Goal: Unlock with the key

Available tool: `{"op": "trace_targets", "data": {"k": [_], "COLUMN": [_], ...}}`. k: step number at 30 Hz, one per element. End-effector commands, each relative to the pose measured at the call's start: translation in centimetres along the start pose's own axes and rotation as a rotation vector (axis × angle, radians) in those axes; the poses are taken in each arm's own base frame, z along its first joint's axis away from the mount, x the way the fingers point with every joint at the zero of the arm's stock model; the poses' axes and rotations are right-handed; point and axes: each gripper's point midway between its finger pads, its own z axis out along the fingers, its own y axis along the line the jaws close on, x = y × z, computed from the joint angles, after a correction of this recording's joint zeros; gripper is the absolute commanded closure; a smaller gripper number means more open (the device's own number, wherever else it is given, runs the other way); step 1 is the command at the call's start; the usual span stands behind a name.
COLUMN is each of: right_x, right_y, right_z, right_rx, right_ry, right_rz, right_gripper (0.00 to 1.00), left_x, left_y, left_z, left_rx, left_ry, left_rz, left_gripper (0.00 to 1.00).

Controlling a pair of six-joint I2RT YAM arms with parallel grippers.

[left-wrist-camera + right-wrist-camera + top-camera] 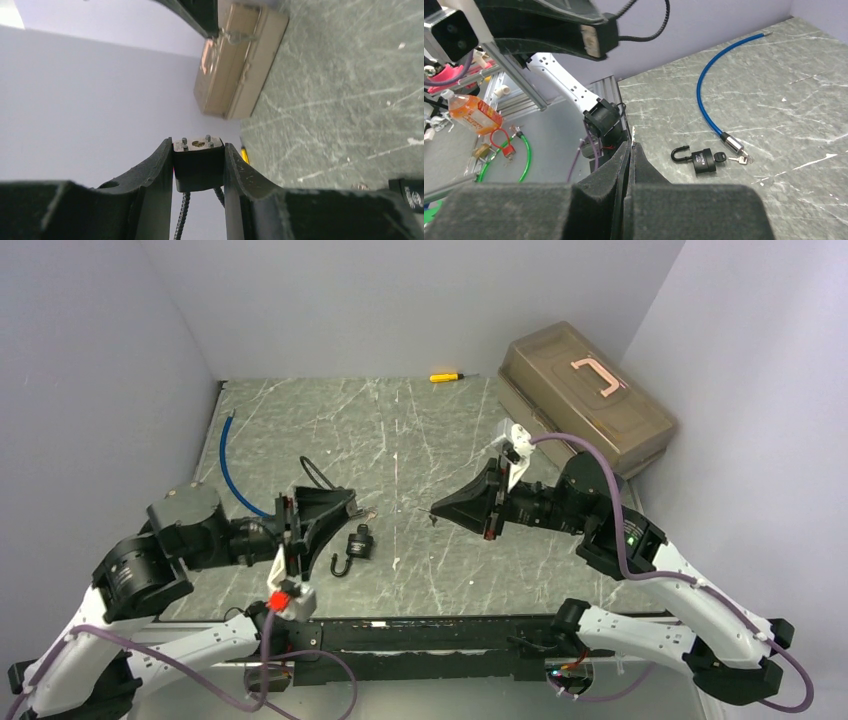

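Note:
My left gripper (198, 150) is shut on a small black lock (198, 165). Its silver keyhole face (198, 144) points away from the wrist, and a thin black cable shackle (181, 212) hangs behind it. In the top view the left gripper (348, 504) holds this lock above the table, facing right. My right gripper (436, 511) faces it across a gap, shut on a small key (433, 520). Only a sliver of the key (633, 134) shows at the right gripper's (630, 145) tips. The key's tip (231, 35) also shows in the left wrist view.
A black padlock (359, 543) with its shackle swung open and a key in it lies on the table between the arms. A blue cable lock (234, 466) lies at the left, with keys (740, 160) at its end. A yellow screwdriver (445, 376) and a tan toolbox (590, 390) are at the back.

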Motion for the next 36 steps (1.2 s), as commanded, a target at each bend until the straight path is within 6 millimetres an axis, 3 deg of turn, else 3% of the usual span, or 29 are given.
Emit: {"op": "trace_targets", "data": {"k": [1, 3, 5, 8, 12, 17, 24, 32, 36], "right_x": [-2.4, -2.2, -2.2, -2.3, -2.4, -2.3, -3.8, -3.2, -3.2], "right_y": [-0.4, -0.9, -1.4, -2.2, -3.3, -4.6, -4.2, -4.2, -3.9], "right_z": [0.6, 1.3, 1.8, 2.4, 3.0, 2.8, 2.7, 3.9, 4.0], "right_rx": [0.022, 0.035, 0.052, 0.082, 0.126, 0.185, 0.184, 0.150, 0.132], "right_ry": [-0.041, -0.025, -0.015, -0.001, 0.016, 0.027, -0.012, -0.010, -0.014], "right_rz": [-0.035, -0.031, -0.030, -0.032, -0.055, -0.090, -0.100, -0.072, -0.072], "right_gripper": [1.00, 1.00, 1.00, 1.00, 1.00, 1.00, 1.00, 1.00, 1.00], "left_x": [6.0, 8.3, 9.0, 8.7, 8.7, 7.0, 7.2, 7.3, 7.2], "left_y": [1.1, 1.9, 2.6, 3.5, 3.7, 2.9, 2.5, 2.7, 1.8], "left_z": [1.1, 1.4, 1.8, 2.4, 3.2, 3.9, 4.3, 3.9, 4.3], "left_rx": [-0.042, -0.081, -0.090, -0.127, -0.124, -0.137, -0.133, -0.184, -0.162], "left_ry": [0.283, 0.398, 0.441, 0.440, 0.438, 0.330, 0.331, 0.331, 0.321], "left_rz": [-0.089, -0.140, -0.195, -0.240, -0.138, -0.011, -0.074, -0.053, -0.035], "left_gripper": [1.00, 1.00, 1.00, 1.00, 1.00, 1.00, 1.00, 1.00, 1.00]}}
